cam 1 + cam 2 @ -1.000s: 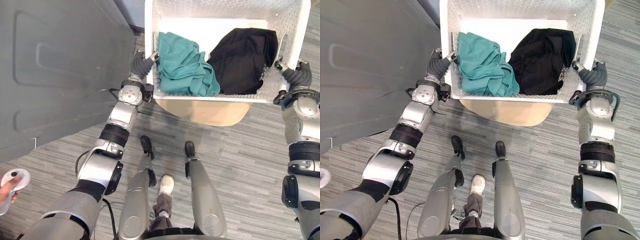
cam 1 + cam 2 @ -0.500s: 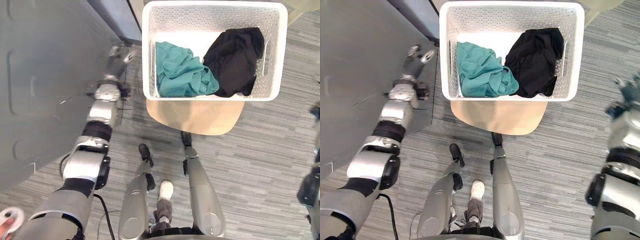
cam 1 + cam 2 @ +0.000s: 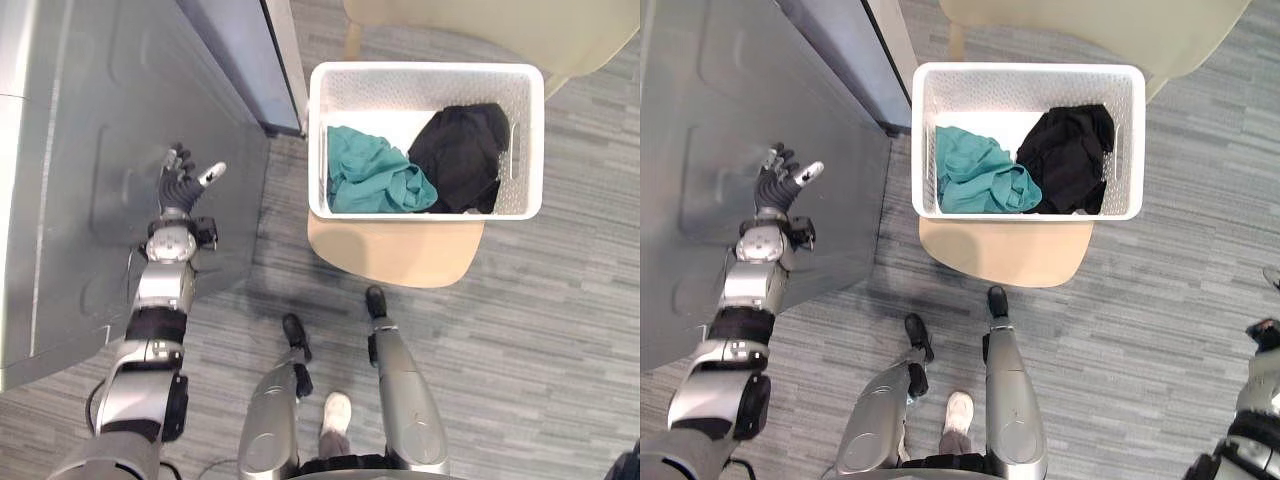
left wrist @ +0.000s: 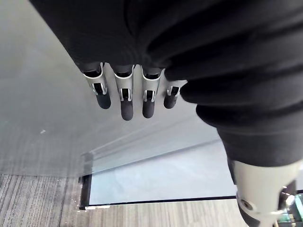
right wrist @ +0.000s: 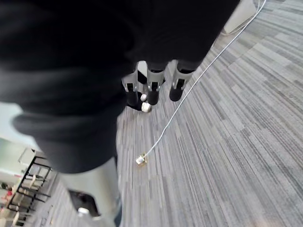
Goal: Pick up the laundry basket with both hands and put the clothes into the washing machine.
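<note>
Both hands are empty. My left hand [image 3: 180, 185] has its fingers [image 4: 124, 100] straight and spread, clamped on nothing, held over the flat grey appliance [image 3: 80, 150] at my left. My right hand [image 5: 150, 87] has its fingers hanging loose and apart above the carpet floor [image 5: 227, 142], near a white cable [image 5: 165, 126].

The laundry basket [image 3: 425, 68] sits well apart from both hands, on a beige chair seat [image 3: 400, 255] ahead of me. A teal garment [image 3: 370, 180] and a black garment [image 3: 460, 150] lie side by side inside it.

I judge it a light, stiff load: rigid perforated plastic, and two soft pieces that will slump toward whichever end dips. The slot handle [image 3: 515, 150] in the right end wall is the place to hook in. Its twin on the left end I cannot clearly make out beside the teal cloth. I also cannot see any door or opening on the appliance.
</note>
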